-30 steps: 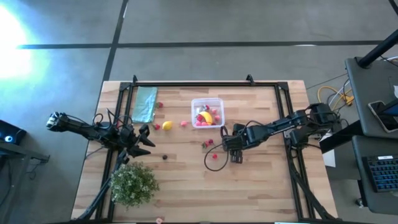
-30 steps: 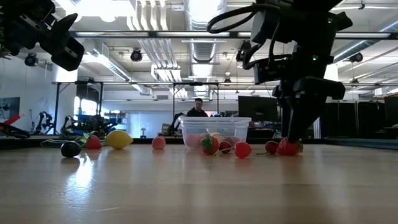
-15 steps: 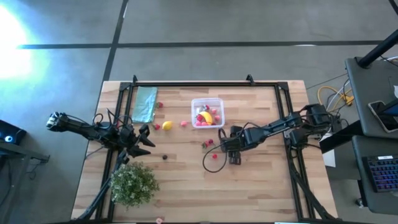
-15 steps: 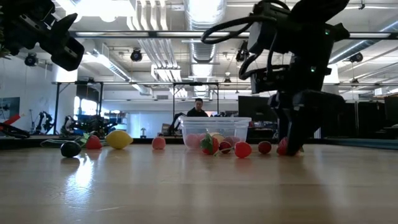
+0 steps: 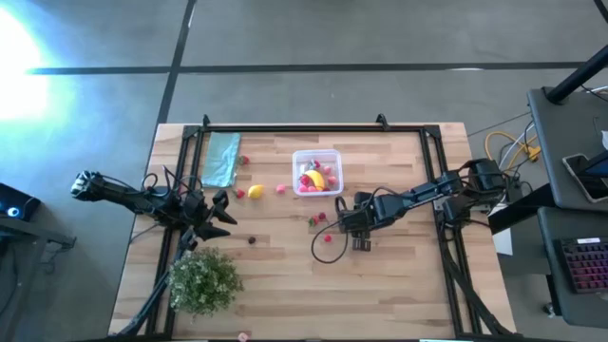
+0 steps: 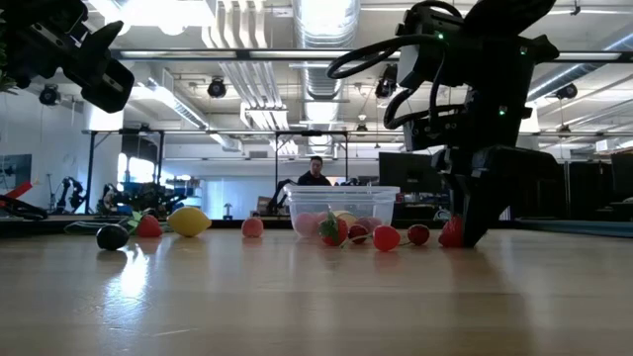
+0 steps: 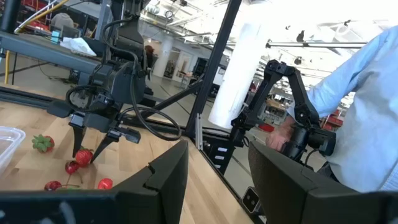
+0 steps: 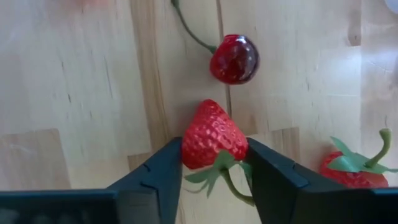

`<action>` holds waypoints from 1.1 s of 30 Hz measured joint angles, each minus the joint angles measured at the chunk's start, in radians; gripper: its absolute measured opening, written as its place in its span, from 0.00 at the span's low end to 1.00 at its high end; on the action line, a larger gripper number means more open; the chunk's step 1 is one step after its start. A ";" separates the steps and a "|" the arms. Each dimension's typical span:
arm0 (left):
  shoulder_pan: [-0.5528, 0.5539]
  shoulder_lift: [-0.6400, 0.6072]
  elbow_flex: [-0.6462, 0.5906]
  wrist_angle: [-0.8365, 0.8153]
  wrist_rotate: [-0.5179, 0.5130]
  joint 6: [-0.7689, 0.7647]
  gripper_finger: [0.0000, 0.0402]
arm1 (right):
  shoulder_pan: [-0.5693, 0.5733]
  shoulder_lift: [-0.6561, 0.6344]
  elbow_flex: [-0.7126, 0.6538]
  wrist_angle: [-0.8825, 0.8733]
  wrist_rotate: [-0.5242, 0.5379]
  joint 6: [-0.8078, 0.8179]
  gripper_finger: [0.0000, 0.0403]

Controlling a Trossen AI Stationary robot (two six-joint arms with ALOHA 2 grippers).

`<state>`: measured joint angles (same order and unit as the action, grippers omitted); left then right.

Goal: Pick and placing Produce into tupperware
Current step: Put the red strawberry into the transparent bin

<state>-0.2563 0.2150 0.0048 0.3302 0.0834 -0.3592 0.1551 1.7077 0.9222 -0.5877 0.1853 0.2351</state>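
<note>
My right gripper [image 5: 345,226] points steeply down at mid-table, shut on a red strawberry [image 8: 212,135] that lies on the wood. A cherry [image 8: 234,59] and a second strawberry [image 8: 348,167] lie close by. The clear tupperware [image 5: 316,172] stands toward the far side, with a banana and red pieces in it. A lemon [image 5: 255,192], a pink piece [image 5: 280,188] and a dark piece [image 5: 252,239] lie loose to its left. My left gripper [image 5: 224,215] waits open above the table's left side. My right gripper pinches the strawberry by its two sides [image 8: 189,148], close to the green leafy end, between its two fingers. The fingers [image 6: 475,220] come from above, slanting slightly. The strawberry rests on the table [image 6: 452,233].
A teal cloth [image 5: 221,158] lies at the far left and a green leafy bush [image 5: 203,280] stands at the near left. Several red pieces [image 5: 316,218] lie left of my right gripper. A black frame [image 5: 313,128] rims the table. A person's sleeve [image 7: 367,106] shows beyond the table.
My right gripper has shut its fingers on the strawberry, which stays on the table.
</note>
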 joint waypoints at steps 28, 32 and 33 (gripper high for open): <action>0.000 0.000 0.000 0.000 -0.002 0.000 0.39 | -0.478 0.094 0.484 -0.119 -0.111 0.045 0.45; 0.000 0.000 0.000 0.000 0.000 0.000 0.39 | -0.474 0.167 0.581 -0.229 -0.110 -0.018 0.57; 0.000 0.000 0.000 0.000 0.001 0.000 0.39 | -0.470 0.174 0.595 -0.245 -0.109 -0.029 0.60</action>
<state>-0.2563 0.2153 0.0048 0.3300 0.0842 -0.3591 -0.3149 1.8820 1.5172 -0.8326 0.0762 0.2065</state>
